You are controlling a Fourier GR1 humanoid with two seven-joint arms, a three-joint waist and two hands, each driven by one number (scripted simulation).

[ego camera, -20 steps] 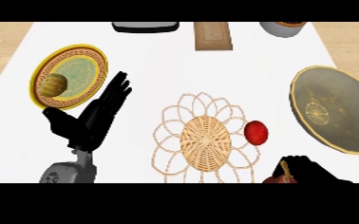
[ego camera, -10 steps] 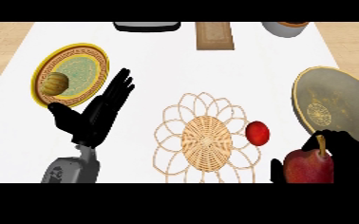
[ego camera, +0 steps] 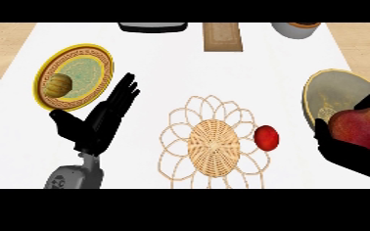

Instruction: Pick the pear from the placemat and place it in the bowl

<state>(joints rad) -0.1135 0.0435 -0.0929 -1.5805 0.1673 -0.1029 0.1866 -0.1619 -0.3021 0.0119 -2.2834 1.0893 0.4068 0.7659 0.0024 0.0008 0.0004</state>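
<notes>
1. Head view first — my right hand (ego camera: 345, 151) shows at the right edge, black fingers curled under and around the pear (ego camera: 354, 127), a reddish fruit held up off the counter.
2. Pear sits against the lower rim of the bowl (ego camera: 318, 90) in this view, overlapping it; I cannot tell whether it is touching the bowl or hanging above it.
3. Woven placemat (ego camera: 215, 144) lies at centre, and a small red fruit (ego camera: 266, 137) rests on its right edge.
4. My left hand (ego camera: 101, 122) stands at lower left, fingers straight and spread upward, holding nothing.
5. Just above it, a yellow-rimmed plate (ego camera: 90, 54) carries a round brownish item (ego camera: 59, 83) on its left side — well apart from the bowl.
</notes>
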